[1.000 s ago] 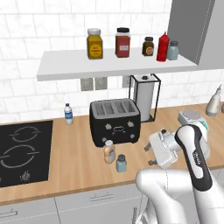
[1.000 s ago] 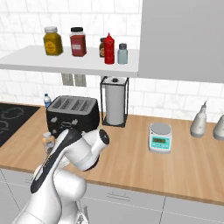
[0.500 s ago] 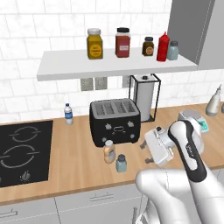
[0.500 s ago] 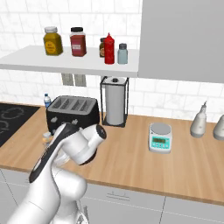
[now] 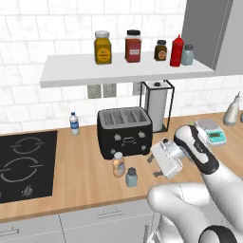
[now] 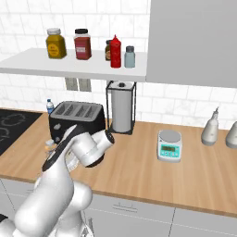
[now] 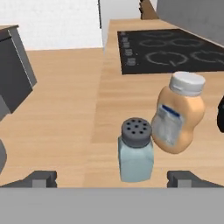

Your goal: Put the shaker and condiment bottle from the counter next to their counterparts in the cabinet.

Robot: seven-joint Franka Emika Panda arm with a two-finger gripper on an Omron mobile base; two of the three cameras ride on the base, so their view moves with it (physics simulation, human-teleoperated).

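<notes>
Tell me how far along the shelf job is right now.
Nothing is shelved yet. The pale blue-grey glass shaker and orange-brown condiment bottle stand on the wooden counter. The open end effector faces the shaker, gripping nothing. Both items remain to be moved.

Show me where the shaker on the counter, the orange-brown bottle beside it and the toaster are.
shaker (image 7: pixel 136 155): hand view, on its pale glass body.
orange-brown bottle (image 7: pixel 177 120): hand view, on its label side.
toaster (image 5: pixel 125 133): left base view, on its black front face.
</notes>
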